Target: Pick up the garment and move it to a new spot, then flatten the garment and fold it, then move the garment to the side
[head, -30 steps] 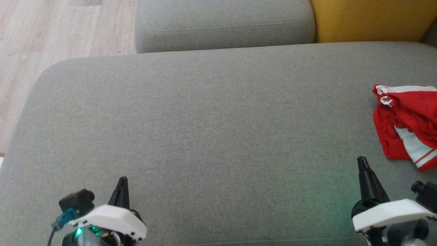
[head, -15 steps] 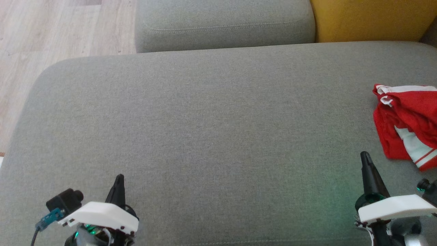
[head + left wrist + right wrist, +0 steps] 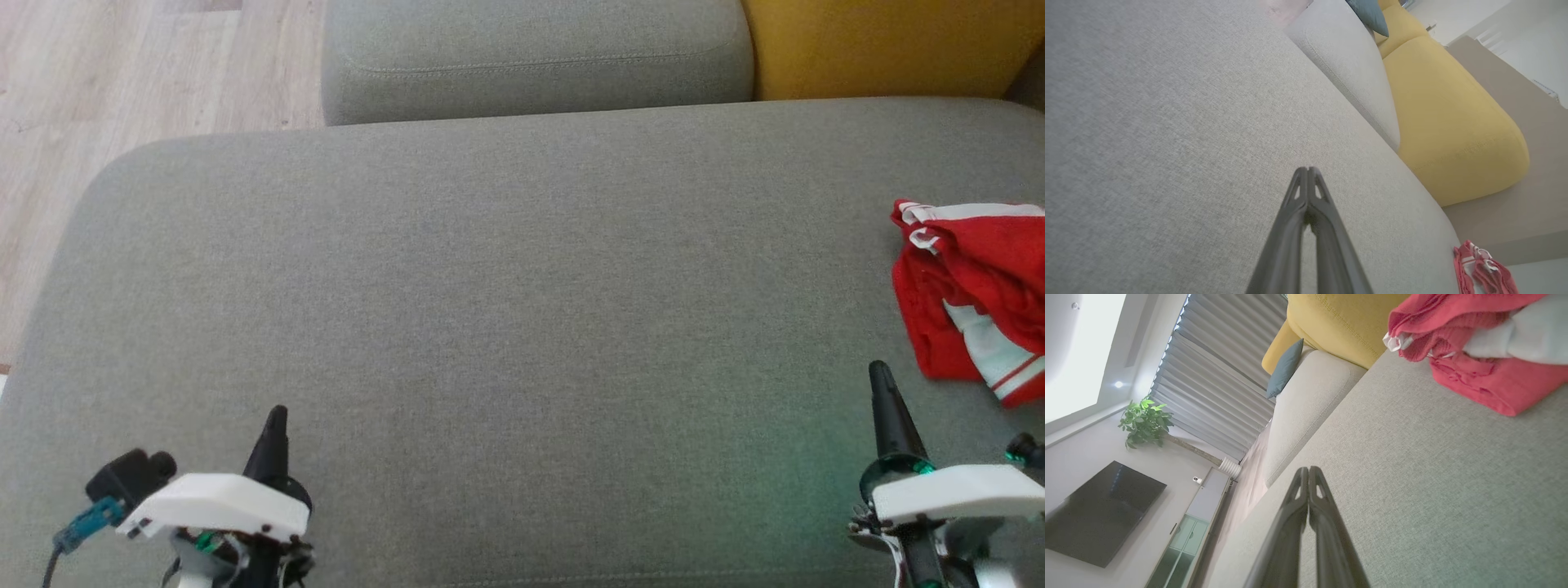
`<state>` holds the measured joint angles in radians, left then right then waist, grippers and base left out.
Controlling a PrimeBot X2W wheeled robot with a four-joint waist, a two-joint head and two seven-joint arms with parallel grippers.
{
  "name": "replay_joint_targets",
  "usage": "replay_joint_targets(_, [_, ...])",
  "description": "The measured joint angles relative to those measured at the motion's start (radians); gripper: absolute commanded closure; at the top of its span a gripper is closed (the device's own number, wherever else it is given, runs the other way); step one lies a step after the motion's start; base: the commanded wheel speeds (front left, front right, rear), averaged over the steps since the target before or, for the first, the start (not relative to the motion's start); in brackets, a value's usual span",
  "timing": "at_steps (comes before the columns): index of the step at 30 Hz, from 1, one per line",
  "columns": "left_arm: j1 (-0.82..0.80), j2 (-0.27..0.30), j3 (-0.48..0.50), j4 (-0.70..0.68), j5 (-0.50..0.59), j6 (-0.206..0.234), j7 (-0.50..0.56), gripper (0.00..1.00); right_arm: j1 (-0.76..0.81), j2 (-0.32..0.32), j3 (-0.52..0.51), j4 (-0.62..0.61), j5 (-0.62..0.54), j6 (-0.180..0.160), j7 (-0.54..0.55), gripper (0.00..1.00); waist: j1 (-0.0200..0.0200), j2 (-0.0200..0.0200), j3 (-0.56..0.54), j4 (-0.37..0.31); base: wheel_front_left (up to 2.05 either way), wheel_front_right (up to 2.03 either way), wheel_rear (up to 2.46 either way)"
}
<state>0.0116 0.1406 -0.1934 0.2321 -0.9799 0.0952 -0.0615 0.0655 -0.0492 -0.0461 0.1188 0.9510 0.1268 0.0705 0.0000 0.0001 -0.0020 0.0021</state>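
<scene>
The garment (image 3: 976, 294) is a crumpled red piece with white stripes, lying at the right edge of the grey sofa seat (image 3: 506, 310). It also appears in the right wrist view (image 3: 1486, 347) and small in the left wrist view (image 3: 1482, 269). My right gripper (image 3: 880, 376) is shut and empty, hovering just left of and nearer than the garment, not touching it. Its fingertips meet in the right wrist view (image 3: 1308, 470). My left gripper (image 3: 276, 416) is shut and empty over the seat's near left part, tips together in the left wrist view (image 3: 1307, 170).
A grey back cushion (image 3: 531, 57) and a yellow cushion (image 3: 890, 45) lie beyond the seat. Wooden floor (image 3: 122, 82) runs past the seat's left edge. A blue pillow (image 3: 1285, 367) rests farther along the sofa.
Both grippers have drifted slightly: the left one a little to the left and farther out, the right one a little to the right and farther out. The garment has not moved.
</scene>
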Motion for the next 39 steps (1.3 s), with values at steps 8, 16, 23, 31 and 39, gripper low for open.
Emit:
replay_joint_targets(8, [-0.001, -0.015, 0.03, 0.002, -0.089, -0.031, 0.021, 1.0, -0.02, -0.001, -0.006, 0.021, 0.092, 0.0, 0.0, 1.0, 0.0, 0.0, 0.001, 0.0, 0.0, 0.0, 0.0])
replay_joint_targets(16, [-0.018, -0.022, 0.061, 0.011, -0.176, -0.062, 0.043, 1.0, -0.035, -0.001, -0.016, 0.043, 0.184, 0.0, 0.0, 1.0, 0.0, 0.0, 0.001, -0.001, 0.0, 0.0, 0.0])
replay_joint_targets(23, [-0.021, -0.029, 0.088, 0.018, -0.251, -0.087, 0.056, 1.0, -0.041, -0.002, -0.023, 0.06, 0.265, 0.0, 0.0, 1.0, 0.0, 0.0, 0.002, -0.001, 0.0, 0.0, 0.0])
replay_joint_targets(31, [-0.024, -0.041, 0.121, 0.022, -0.34, -0.114, 0.079, 1.0, -0.064, -0.002, -0.027, 0.081, 0.355, 0.0, 0.001, 1.0, 0.0, 0.0, 0.003, -0.001, 0.0, 0.0, 0.0])
replay_joint_targets(39, [-0.042, -0.052, 0.154, 0.027, -0.427, -0.143, 0.096, 1.0, -0.079, -0.003, -0.033, 0.101, 0.447, 0.0, 0.002, 1.0, 0.0, 0.0, 0.003, -0.001, 0.0, 0.0, 0.0])
